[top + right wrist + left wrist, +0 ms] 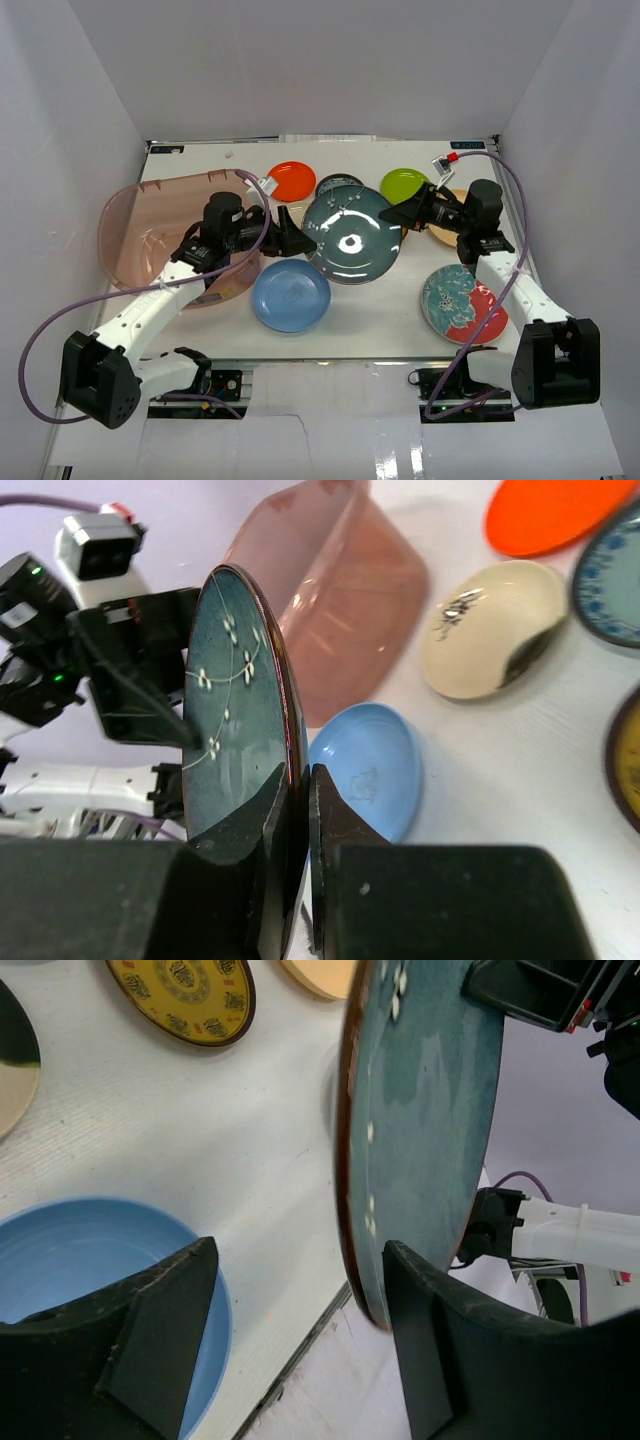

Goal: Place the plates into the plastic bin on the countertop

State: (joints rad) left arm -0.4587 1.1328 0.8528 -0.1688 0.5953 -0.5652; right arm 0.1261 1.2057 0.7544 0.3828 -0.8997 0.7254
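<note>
A dark teal plate (352, 235) hangs tilted above the countertop (390, 320), between both grippers. My right gripper (398, 215) is shut on its right rim, and in the right wrist view both fingers (345, 825) pinch the edge of the plate (235, 700). My left gripper (303, 240) is open at the plate's left rim. In the left wrist view the rim (365, 1260) lies against the right finger (440, 1360), well apart from the left finger (165, 1320). The plastic bin (150, 235) stands at the left behind my left arm. A light blue plate (290, 295) lies below the held plate.
More plates lie on the countertop: orange (292, 180), lime green (404, 184), red-and-teal floral (462, 303), blue-patterned (338, 186) and tan (445, 235), both partly hidden. A cream plate (490, 630) and a yellow-brown patterned one (180, 995) show in the wrist views. White walls enclose the surface.
</note>
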